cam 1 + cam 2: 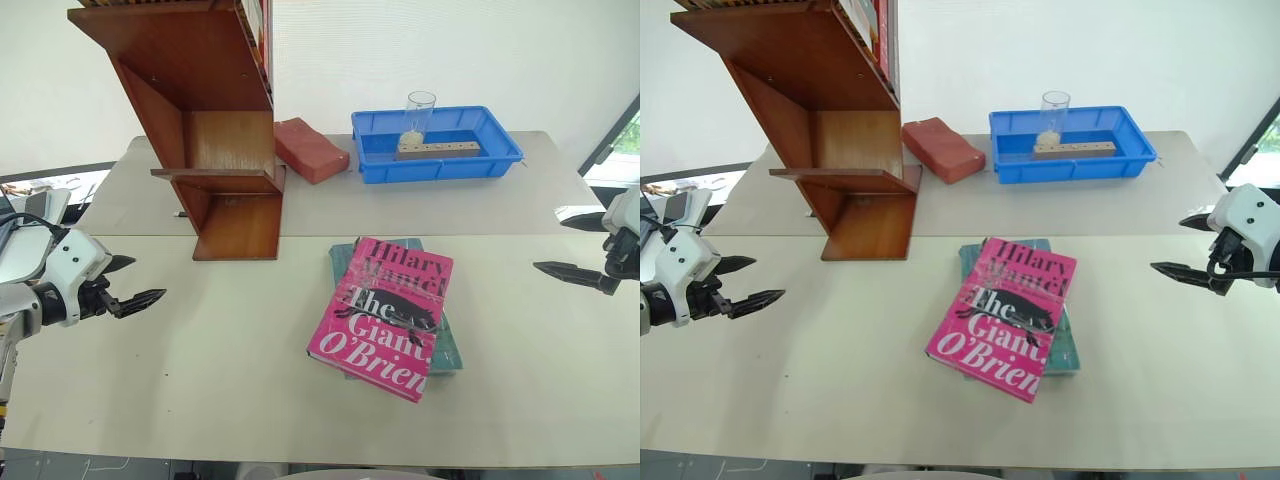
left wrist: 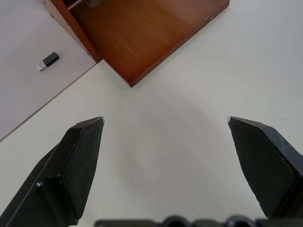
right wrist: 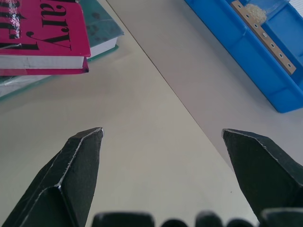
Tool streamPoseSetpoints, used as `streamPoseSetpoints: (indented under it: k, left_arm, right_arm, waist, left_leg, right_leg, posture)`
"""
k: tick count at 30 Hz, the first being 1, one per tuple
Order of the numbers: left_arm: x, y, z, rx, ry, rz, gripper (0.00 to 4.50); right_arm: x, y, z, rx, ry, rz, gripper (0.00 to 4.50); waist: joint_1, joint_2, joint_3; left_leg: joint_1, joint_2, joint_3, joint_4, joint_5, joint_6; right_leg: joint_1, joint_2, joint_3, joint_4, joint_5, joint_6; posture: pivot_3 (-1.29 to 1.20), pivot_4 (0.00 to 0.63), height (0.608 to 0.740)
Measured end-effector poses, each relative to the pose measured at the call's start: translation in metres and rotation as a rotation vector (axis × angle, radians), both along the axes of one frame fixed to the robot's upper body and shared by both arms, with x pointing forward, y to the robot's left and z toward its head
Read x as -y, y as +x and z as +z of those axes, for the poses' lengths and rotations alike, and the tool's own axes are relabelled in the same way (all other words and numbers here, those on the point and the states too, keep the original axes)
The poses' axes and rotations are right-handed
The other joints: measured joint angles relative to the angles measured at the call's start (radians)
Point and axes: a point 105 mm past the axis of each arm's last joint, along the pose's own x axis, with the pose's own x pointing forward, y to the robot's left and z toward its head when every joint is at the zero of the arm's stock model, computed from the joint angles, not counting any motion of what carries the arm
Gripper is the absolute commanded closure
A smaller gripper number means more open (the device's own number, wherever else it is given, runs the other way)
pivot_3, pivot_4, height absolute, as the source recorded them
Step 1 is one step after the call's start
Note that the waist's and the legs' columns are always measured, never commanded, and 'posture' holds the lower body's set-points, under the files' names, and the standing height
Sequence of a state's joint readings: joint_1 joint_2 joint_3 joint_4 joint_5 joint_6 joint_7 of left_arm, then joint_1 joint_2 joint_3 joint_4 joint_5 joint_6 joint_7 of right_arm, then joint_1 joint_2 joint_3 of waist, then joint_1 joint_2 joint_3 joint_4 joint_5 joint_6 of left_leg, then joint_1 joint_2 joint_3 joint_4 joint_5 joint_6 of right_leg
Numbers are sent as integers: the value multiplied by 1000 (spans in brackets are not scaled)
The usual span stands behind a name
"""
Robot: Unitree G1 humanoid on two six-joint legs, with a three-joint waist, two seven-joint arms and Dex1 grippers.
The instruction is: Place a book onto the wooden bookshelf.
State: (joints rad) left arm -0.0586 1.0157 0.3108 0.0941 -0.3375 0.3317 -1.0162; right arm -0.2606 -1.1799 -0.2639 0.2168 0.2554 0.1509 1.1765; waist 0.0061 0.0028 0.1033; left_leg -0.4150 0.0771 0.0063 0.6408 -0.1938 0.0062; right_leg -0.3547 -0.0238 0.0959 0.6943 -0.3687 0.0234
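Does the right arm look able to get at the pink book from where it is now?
Probably yes. The right gripper is open, and only bare table lies between it and the pink book, which rests on a green book.

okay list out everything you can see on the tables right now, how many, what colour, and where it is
book: one, bright pink, table centre, lying on the teal-green book
teal-green book: one, under the pink one, edges showing
wooden bookshelf: one, reddish-brown, standing at the far left of the table
brick-like block: one, dull red, between bookshelf and tray
tray: one, blue, far right of centre
clear glass: one, standing in the tray
wooden strip with holes: one, pale, in the tray
small stick-like device: one, black and silver, on the table by the bookshelf base
left gripper: open, empty, over the table's left edge
right gripper: open, empty, over the right edge
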Motion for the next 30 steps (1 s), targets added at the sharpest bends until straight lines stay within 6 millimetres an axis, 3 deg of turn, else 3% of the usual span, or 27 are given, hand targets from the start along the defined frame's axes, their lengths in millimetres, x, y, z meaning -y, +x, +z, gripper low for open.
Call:
streamPoseSetpoints:
  k: [20,25,30]
  left_arm:
    - [26,-9,0,-128,-220,-101,0]
    - [43,-1,14,-144,-352,-132,0]
    - [89,9,5,-243,-570,-220,0]
  right_arm:
    - [12,4,-10,2,-29,-86,63]
    - [13,0,-16,-19,-13,-86,1519]
    - [-1,-8,-33,-54,-20,-41,3287]
  waist:
    - [0,0,0]
    - [3,0,0]
    - [4,0,0]
  left_leg:
    - [0,0,0,0,0,0]
    - [0,0,0,1,0,0]
    - [-1,0,0,1,0,0]
  right_leg:
    - [0,0,0,0,0,0]
    - [1,0,0,0,0,0]
    - [4,0,0,1,0,1]
  posture:
    - [0,150,649]
    - [0,150,649]
    - [0,150,649]
